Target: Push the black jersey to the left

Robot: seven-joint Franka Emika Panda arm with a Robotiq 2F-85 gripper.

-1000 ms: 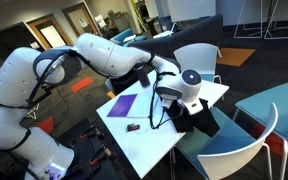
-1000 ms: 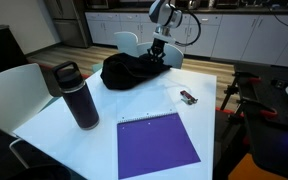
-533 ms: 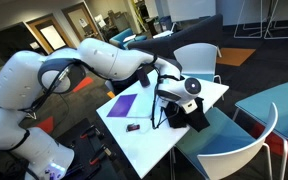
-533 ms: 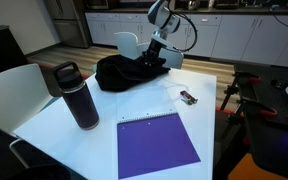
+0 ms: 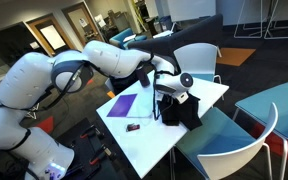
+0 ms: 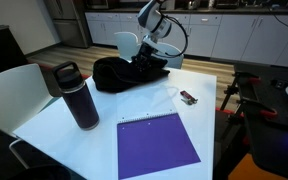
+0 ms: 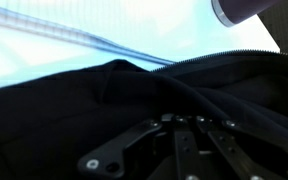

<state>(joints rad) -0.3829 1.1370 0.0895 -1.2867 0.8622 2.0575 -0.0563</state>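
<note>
The black jersey (image 6: 122, 73) lies bunched at the far side of the white table (image 6: 209, 125). It also shows in an exterior view (image 5: 181, 109), hanging a little over the table edge. My gripper (image 6: 152, 60) presses against the jersey's right side, and it also shows in an exterior view (image 5: 170, 90). In the wrist view the black cloth (image 7: 104, 110) fills most of the picture. The gripper's dark linkage (image 7: 189, 150) sits low against the cloth with its fingers close together. The fingertips are hidden in the fabric.
A dark water bottle (image 6: 77, 95) stands at the table's left. A purple notebook (image 6: 156, 146) lies at the front, and a small dark object (image 6: 187, 97) to its right. White chairs (image 6: 12, 92) stand around the table, and a teal one (image 5: 259, 120) stands nearby.
My gripper has moved left across the table's far side, and the jersey has slid and bunched to the left with it.
</note>
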